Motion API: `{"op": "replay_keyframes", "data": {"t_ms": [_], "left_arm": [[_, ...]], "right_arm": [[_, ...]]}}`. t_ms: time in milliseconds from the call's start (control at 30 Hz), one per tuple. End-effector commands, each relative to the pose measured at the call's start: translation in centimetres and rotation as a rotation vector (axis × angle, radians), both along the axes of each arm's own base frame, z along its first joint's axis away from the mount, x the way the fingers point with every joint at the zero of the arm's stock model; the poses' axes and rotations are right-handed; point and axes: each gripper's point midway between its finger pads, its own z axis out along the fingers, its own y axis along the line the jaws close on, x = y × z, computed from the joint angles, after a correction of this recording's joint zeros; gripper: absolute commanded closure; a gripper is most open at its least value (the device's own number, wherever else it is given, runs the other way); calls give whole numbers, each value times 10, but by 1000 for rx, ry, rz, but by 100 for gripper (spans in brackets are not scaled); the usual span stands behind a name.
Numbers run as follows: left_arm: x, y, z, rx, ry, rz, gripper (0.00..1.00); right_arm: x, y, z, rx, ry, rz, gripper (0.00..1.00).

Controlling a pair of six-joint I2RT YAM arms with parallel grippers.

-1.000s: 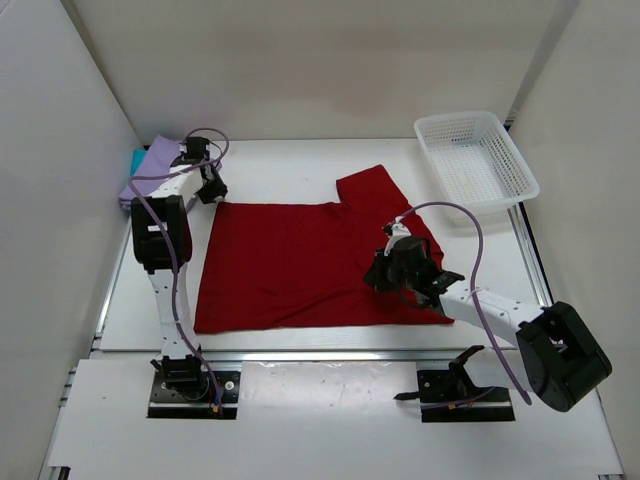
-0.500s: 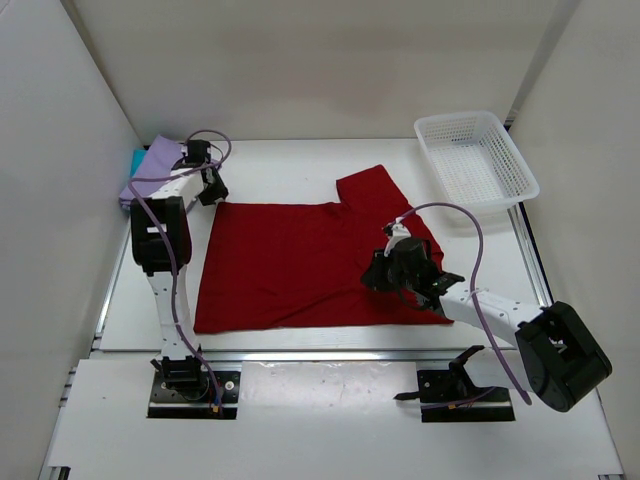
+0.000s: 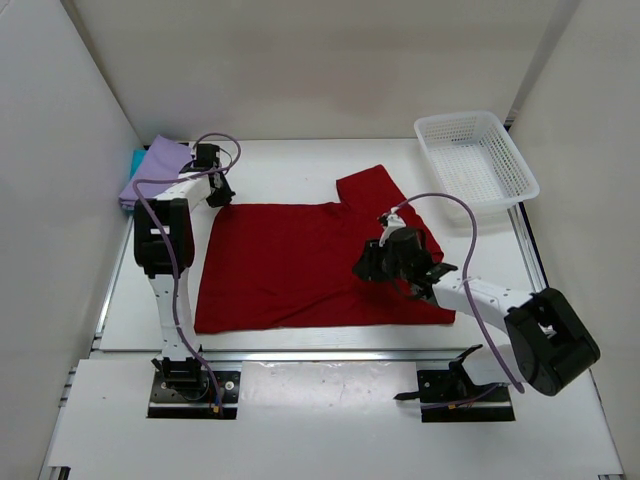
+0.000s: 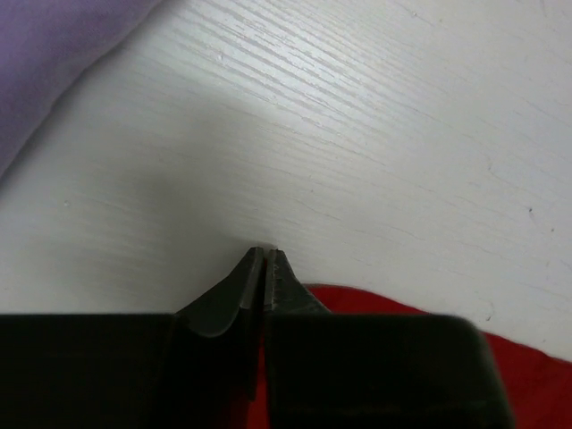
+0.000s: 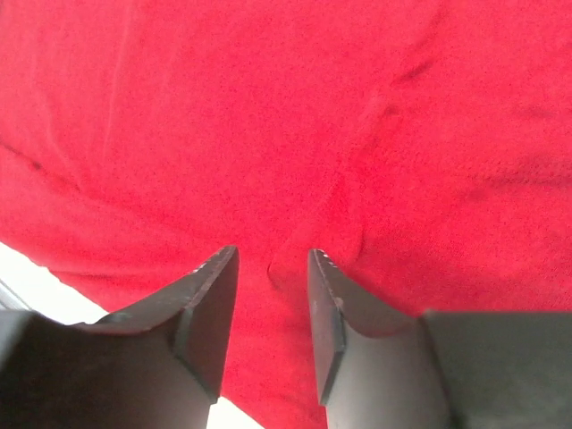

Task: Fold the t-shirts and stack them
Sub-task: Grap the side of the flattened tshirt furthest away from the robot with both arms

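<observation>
The deep red t-shirt (image 3: 290,260) lies spread flat mid-table, one sleeve (image 3: 370,190) pointing to the back right. My left gripper (image 3: 218,192) is at the shirt's back left corner. In the left wrist view its jaws (image 4: 266,255) are pressed together, with a strip of red cloth (image 4: 375,308) running between them. My right gripper (image 3: 368,268) hovers low over the shirt's right part. Its fingers (image 5: 273,255) stand open astride a small wrinkle in the red cloth (image 5: 286,107), holding nothing. The lavender t-shirt (image 3: 152,170) lies folded at the far left on the teal one (image 3: 135,160).
A white mesh basket (image 3: 475,160) stands at the back right. White walls close in the table on the left, back and right. Bare white tabletop (image 4: 357,134) lies between the lavender shirt (image 4: 54,63) and the red shirt's corner.
My right gripper has opened, letting go of the red cloth, and shifted slightly left. My left gripper has slid right to the shirt's corner and closed there.
</observation>
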Motion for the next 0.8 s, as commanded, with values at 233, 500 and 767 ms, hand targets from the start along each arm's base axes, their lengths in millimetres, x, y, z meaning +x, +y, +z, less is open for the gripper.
{"op": "replay_keyframes", "data": {"t_ms": [233, 500, 767], "left_arm": [[-18, 15, 34, 15, -38, 50, 100], [-18, 2, 71, -30, -138, 29, 100], [-18, -21, 73, -93, -160, -7, 100]], "right_arm": [[137, -25, 30, -64, -127, -229, 58], [254, -69, 42, -187, -177, -370, 61], [334, -98, -6, -358, -39, -383, 59]]}}
